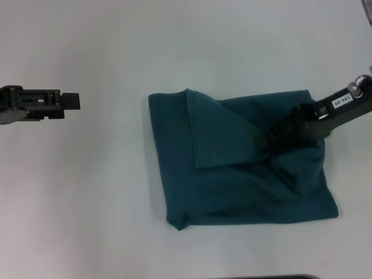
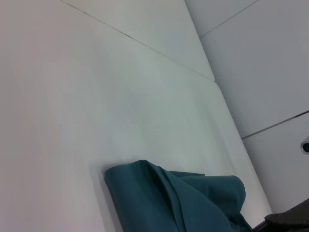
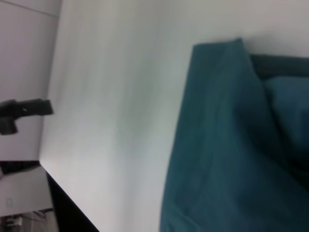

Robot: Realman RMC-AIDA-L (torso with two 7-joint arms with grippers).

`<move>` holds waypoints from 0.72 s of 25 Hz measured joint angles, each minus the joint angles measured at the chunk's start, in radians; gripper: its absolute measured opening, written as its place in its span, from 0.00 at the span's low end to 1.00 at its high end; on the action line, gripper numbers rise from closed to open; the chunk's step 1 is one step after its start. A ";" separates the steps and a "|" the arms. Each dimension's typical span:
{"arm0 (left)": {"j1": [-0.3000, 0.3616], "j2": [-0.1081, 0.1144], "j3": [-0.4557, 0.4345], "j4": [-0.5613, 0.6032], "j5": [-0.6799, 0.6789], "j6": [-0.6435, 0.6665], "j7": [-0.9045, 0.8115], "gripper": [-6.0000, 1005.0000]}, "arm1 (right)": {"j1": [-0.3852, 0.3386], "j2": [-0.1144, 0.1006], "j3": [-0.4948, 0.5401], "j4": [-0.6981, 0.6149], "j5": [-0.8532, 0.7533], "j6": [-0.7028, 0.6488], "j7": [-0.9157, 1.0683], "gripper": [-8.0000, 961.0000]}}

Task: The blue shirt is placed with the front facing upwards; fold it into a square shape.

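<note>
The blue shirt (image 1: pixel 232 192) lies on the white table as a rough rectangle, with a folded flap across its upper left part. My right gripper (image 1: pixel 263 141) reaches in from the right over the shirt's upper right part. It is part open at a bunched fold where the flap's edge ends. Teal cloth (image 3: pixel 227 145) fills the right side of the right wrist view, and the shirt's far corner (image 2: pixel 164 203) shows in the left wrist view. No collar or lettering is visible. My left gripper (image 1: pixel 72 100) hovers far to the left, well apart from the shirt.
The white table (image 1: pixel 104 203) stretches bare around the shirt. Its edge (image 3: pixel 63 193) shows in the right wrist view, with the left arm (image 3: pixel 26 111) beyond it. A dark strip sits at the table's near edge (image 1: pixel 279 277).
</note>
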 joint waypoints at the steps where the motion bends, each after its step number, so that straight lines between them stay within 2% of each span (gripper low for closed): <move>1: 0.000 0.000 0.000 0.000 0.000 0.000 0.000 0.73 | -0.002 -0.001 -0.010 0.000 -0.005 0.000 0.004 0.48; 7: -0.002 0.000 0.000 0.004 -0.001 -0.001 0.002 0.73 | -0.012 -0.005 -0.029 -0.011 -0.065 -0.040 0.008 0.48; 13: -0.003 0.001 -0.006 0.007 -0.001 -0.005 0.010 0.73 | -0.046 -0.017 -0.023 -0.100 -0.129 -0.123 0.010 0.48; 15: -0.003 0.002 -0.007 0.007 -0.001 -0.005 0.010 0.73 | -0.057 -0.027 -0.015 -0.136 -0.130 -0.144 0.014 0.48; 18: -0.005 0.002 -0.008 0.008 -0.001 -0.004 0.011 0.73 | -0.070 -0.054 -0.008 -0.153 -0.134 -0.155 0.022 0.48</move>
